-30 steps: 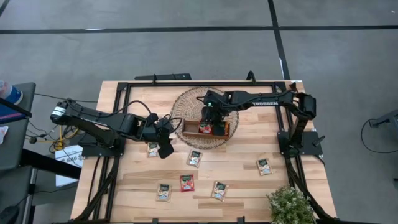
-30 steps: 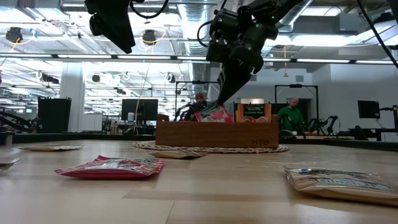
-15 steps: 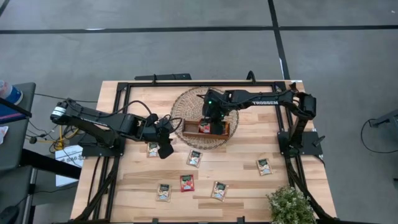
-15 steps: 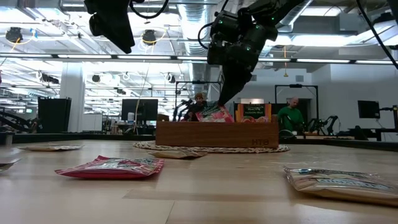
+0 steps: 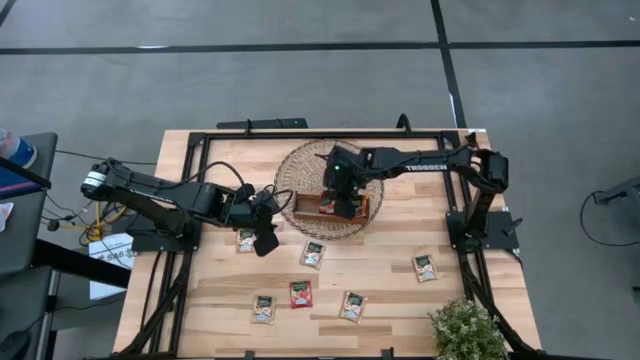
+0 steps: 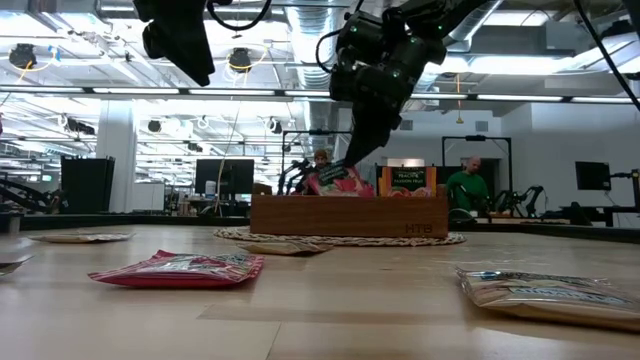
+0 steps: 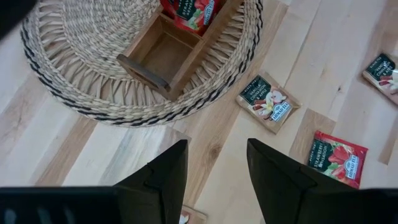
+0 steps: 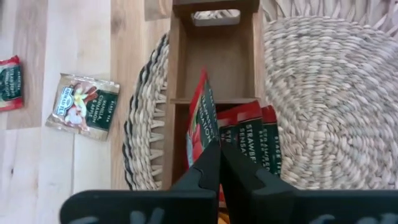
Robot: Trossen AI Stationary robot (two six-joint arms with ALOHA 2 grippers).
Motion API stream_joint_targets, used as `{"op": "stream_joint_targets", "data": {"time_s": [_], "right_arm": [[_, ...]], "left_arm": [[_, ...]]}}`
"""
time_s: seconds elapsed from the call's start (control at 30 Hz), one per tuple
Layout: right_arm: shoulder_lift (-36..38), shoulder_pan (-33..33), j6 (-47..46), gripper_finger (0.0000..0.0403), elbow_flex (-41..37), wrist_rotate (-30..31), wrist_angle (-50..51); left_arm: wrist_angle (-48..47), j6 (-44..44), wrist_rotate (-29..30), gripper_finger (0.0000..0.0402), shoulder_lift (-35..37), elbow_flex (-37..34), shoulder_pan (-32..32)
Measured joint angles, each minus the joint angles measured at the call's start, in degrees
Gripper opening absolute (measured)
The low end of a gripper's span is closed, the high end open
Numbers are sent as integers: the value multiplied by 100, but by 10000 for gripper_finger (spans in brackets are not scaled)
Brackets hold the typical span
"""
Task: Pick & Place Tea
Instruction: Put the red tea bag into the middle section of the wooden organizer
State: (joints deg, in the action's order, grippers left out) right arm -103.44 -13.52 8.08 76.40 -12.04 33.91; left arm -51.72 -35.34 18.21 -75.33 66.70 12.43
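A brown wooden tray (image 5: 352,208) sits on a round wicker mat (image 5: 305,172). My right gripper (image 8: 218,148) reaches down into the tray's middle compartment, shut on a red tea sachet (image 8: 200,121) that stands on edge beside other red sachets (image 8: 249,140). The end compartment (image 8: 214,59) has nothing in it. My left gripper (image 5: 265,240) hangs open above the table to the left of the mat, over a pale sachet (image 5: 245,240). Several more sachets lie flat on the table, among them a pale one (image 5: 313,253) and a red one (image 5: 300,293). My right gripper pinches the red sachet at its upper edge (image 8: 213,138) between its two fingertips. The fingers slant down from the table's right side. The sachet stands tilted (image 6: 333,181), its lower part inside the tray's middle compartment.
Loose sachets lie near the table's front edge (image 5: 263,308) (image 5: 352,305) and to the right (image 5: 425,267). A potted plant (image 5: 465,330) stands at the front right corner. A black frame (image 5: 200,150) borders the table. People (image 6: 466,187) show in the room behind.
My right gripper has rolled about its wrist while staying over the tray. The red sachet in its fingers has leaned a little farther over, its lower part still in the compartment.
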Motion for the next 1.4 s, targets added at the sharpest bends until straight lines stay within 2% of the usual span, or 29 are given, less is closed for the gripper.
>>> {"op": "stream_joint_targets", "data": {"time_s": [0.17, 0.33, 0.9, 1.17, 1.3, 1.4], "right_arm": [[43, -3, -210, 0, -341, 25, -394], [120, -12, -209, 0, -361, 42, -466], [332, -35, -517, 0, -362, 550, -290], [670, 103, -1228, 0, -1084, 694, -1026], [942, 249, -1421, 0, -1322, 1121, -1259], [1084, 315, -1558, 0, -1503, 1218, -1525]], "left_arm": [[-2, 3, -41, 158, 0, 0, 0], [-1, 39, -40, 158, 0, 0, 0], [-3, 60, -39, 158, 2, 0, 0], [-4, 126, -39, 158, 2, 0, 0], [-5, 149, -38, 158, 4, 0, 0], [-2, 149, -38, 158, 4, 0, 0]]}}
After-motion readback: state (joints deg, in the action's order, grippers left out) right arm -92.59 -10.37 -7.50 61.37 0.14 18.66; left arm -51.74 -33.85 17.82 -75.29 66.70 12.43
